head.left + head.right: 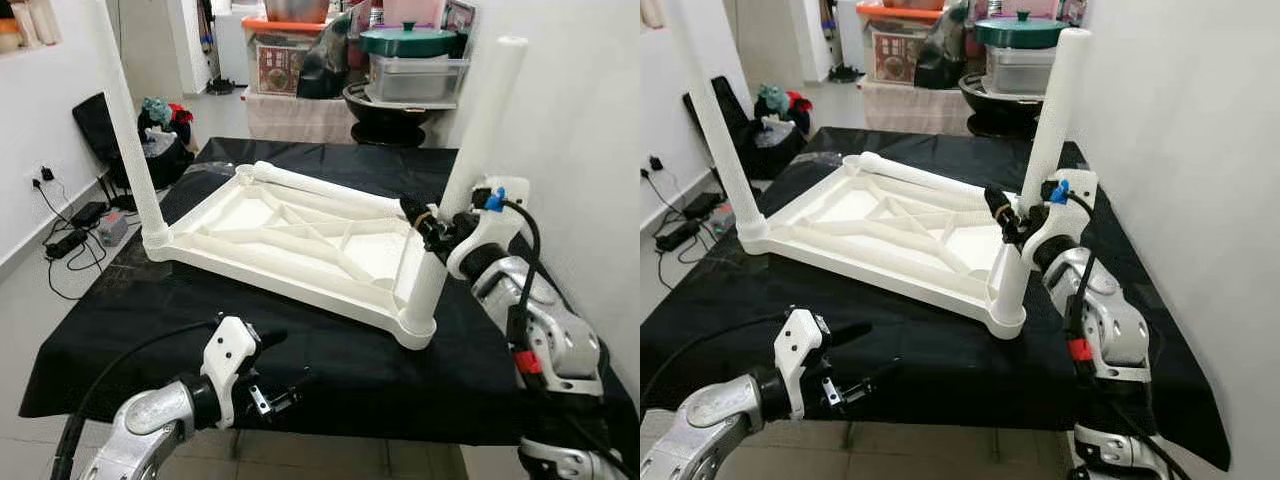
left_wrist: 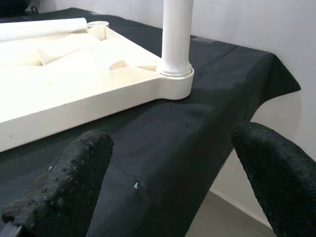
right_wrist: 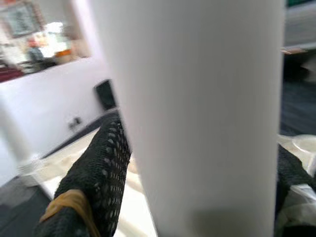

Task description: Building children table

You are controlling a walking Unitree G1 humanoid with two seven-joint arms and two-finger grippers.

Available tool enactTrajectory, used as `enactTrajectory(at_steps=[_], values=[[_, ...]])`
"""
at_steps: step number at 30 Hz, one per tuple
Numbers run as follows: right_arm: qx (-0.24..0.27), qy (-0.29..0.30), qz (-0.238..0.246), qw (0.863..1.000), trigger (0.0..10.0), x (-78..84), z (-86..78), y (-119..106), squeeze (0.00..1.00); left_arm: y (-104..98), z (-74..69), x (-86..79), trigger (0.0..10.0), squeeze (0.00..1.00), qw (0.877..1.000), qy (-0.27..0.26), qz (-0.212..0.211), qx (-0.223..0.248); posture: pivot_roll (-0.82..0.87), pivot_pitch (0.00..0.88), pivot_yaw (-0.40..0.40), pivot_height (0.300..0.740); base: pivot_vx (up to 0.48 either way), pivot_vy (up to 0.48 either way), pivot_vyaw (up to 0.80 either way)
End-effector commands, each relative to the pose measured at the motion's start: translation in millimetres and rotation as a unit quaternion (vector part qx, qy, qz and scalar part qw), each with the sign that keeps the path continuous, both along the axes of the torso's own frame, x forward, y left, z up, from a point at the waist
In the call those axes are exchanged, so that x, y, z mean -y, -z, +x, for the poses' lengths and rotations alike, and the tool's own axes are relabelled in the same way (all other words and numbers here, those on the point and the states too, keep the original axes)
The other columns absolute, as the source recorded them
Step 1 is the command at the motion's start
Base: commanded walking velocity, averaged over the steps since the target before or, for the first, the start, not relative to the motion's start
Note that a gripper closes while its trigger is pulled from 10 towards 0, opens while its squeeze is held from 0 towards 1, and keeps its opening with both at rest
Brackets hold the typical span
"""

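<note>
A black cloth point(image 1: 330, 370) covers the work surface in a cluttered room, with white walls on both sides, cables and a power strip point(image 1: 68, 242) on the floor to the left, and storage bins point(image 1: 415, 75) stacked at the back. On the cloth lies the white plastic tabletop point(image 1: 290, 245), upside down, its ribbed underside facing up. Two white legs stand upright in its corner sockets: the near-right leg point(image 1: 470, 170) at the corner closest to the right arm, and the near-left leg point(image 1: 130, 140) at the other end of the same long edge. A third leg point(image 1: 320, 185) lies flat along the tabletop's far edge (resting on the frame, not socketed).

The right gripper point(image 1: 425, 222) is pinched around the near-right leg about halfway up its height; in the right wrist view the black mesh fingers point(image 3: 98, 168) sit on either side of the white tube, pressed against it.

The left gripper point(image 1: 275, 385) hovers low at the near edge of the cloth, in front of the tabletop and apart from it. Its fingers point(image 2: 64, 187) are spread wide with nothing between them, and the left wrist view looks across the cloth toward the socketed corner.
</note>
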State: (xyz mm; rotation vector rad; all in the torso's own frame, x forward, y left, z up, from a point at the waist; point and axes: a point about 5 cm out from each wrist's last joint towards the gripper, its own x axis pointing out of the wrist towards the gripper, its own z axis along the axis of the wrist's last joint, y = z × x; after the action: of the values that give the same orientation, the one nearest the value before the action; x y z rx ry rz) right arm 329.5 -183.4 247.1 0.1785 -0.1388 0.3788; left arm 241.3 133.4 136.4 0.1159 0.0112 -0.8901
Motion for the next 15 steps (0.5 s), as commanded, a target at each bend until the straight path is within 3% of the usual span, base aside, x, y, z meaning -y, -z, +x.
enactTrajectory(at_steps=[1,2,3,5,6,8,9,10,11,13,14,15], values=[[0.046,-0.172,-0.046,0.983,10.0,-25.8,-19.2,-9,0.00,3,-1.2,0.6,10.0,0.00,1.000,0.003,0.004,-0.007,0.09,0.000,-0.043,0.740,0.000,0.000,0.00],[0.047,-0.209,-0.061,0.975,10.0,-28.2,-24.7,-6,0.00,3,-1.1,0.7,10.0,0.00,1.000,0.003,0.004,-0.007,0.09,0.000,-0.043,0.740,0.000,0.000,0.00],[0.047,-0.209,-0.061,0.975,10.0,-28.2,-24.7,-6,0.00,3,-1.1,0.7,10.0,0.00,1.000,0.003,0.004,-0.007,0.09,0.000,-0.043,0.740,0.000,0.000,0.00],[0.031,-0.237,-0.088,0.967,0.0,-26.8,-26.0,-1,0.00,3,0.6,0.6,10.0,0.00,1.000,0.005,0.005,-0.005,0.10,0.000,-0.047,0.740,0.000,0.000,0.00],[0.016,-0.204,-0.103,0.973,0.0,-22.5,-18.0,2,0.00,2,1.6,0.5,10.0,0.00,1.000,0.004,0.005,-0.004,0.10,0.000,-0.052,0.740,0.000,0.000,0.00],[0.016,-0.204,-0.103,0.973,0.0,-22.5,-18.0,2,0.00,2,1.6,0.5,10.0,0.00,1.000,0.004,0.005,-0.004,0.10,0.000,-0.052,0.740,0.000,0.000,0.00],[-0.010,-0.135,-0.120,0.984,0.0,-13.3,-4.9,8,0.00,2,2.3,0.6,10.0,0.00,1.000,0.003,0.005,-0.002,0.10,0.000,-0.051,0.740,0.000,0.000,0.00],[-0.010,-0.135,-0.120,0.984,0.0,-13.3,-4.9,8,0.00,2,2.3,0.6,10.0,0.00,1.000,0.003,0.005,-0.002,0.10,0.000,-0.051,0.740,0.000,0.000,0.00],[-0.039,-0.044,-0.127,0.990,0.0,1.2,8.5,15,0.00,2,2.7,1.2,10.0,0.00,1.000,0.003,0.005,-0.002,0.10,0.000,-0.049,0.740,0.000,0.000,0.00],[-0.076,0.121,-0.107,0.984,0.0,31.8,22.6,23,0.00,2,2.2,2.2,10.0,0.00,1.000,0.003,0.003,-0.001,0.10,0.000,-0.049,0.740,0.000,0.000,0.00],[-0.076,0.121,-0.107,0.984,0.0,31.8,22.6,23,0.00,2,2.2,2.2,10.0,0.00,1.000,0.003,0.003,-0.001,0.10,0.000,-0.049,0.740,0.000,0.000,0.00],[-0.084,0.177,-0.088,0.977,0.0,44.0,24.5,24,0.00,1,2.0,2.3,10.0,0.00,1.000,0.004,0.003,-0.001,0.10,0.000,-0.048,0.740,0.000,0.000,0.00]])
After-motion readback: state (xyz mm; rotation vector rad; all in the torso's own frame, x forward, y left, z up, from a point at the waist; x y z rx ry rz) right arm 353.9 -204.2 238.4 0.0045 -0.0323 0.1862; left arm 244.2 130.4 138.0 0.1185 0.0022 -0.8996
